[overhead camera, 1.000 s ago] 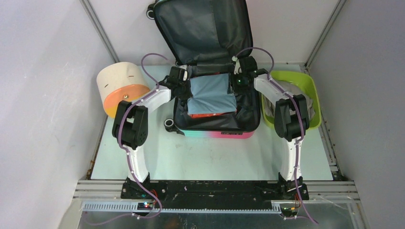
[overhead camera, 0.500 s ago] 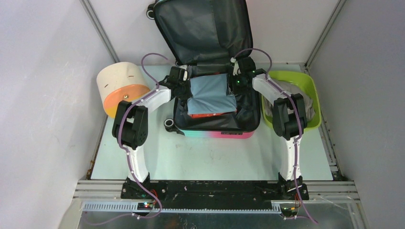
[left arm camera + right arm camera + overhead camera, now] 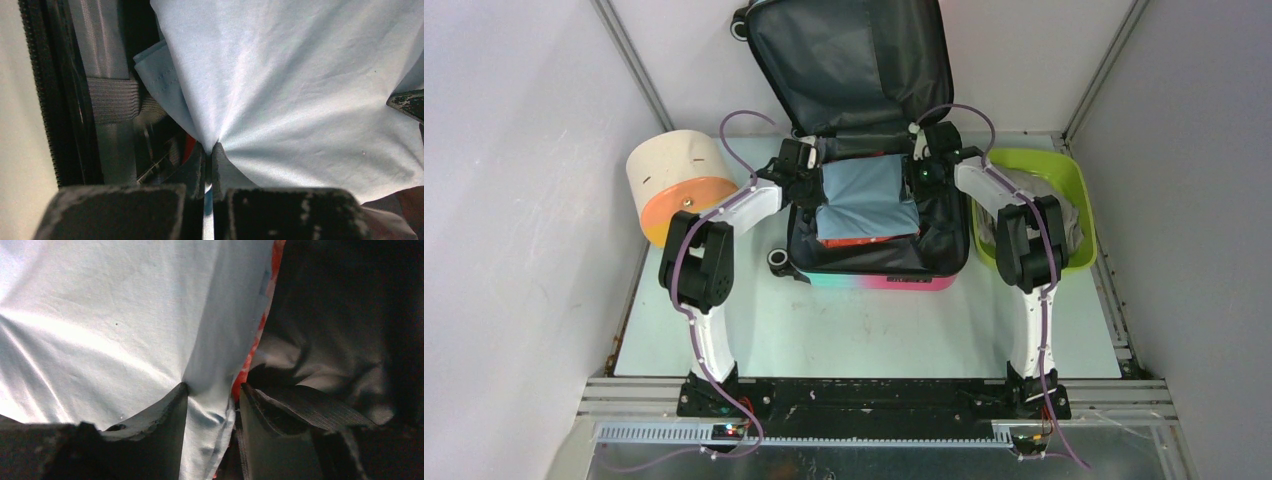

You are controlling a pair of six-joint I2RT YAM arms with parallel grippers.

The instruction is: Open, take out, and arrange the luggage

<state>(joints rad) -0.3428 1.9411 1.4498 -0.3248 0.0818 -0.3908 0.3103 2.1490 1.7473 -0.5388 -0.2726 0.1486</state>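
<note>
Flanking luggage point(image 3: 844, 60): cylinder point(image 3: 674, 180); green tub point(image 3: 1034, 155)

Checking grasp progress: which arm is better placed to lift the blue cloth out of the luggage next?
Left. The left gripper is shut on a pinch of the cloth, creases radiating from it. The right gripper only straddles the cloth's edge, jaws apart.

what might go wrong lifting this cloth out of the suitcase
The left gripper pinches only a small tuck of the blue cloth, so it may slip. The right gripper has the orange item between its open fingers too and may drag it out with the cloth.
</note>
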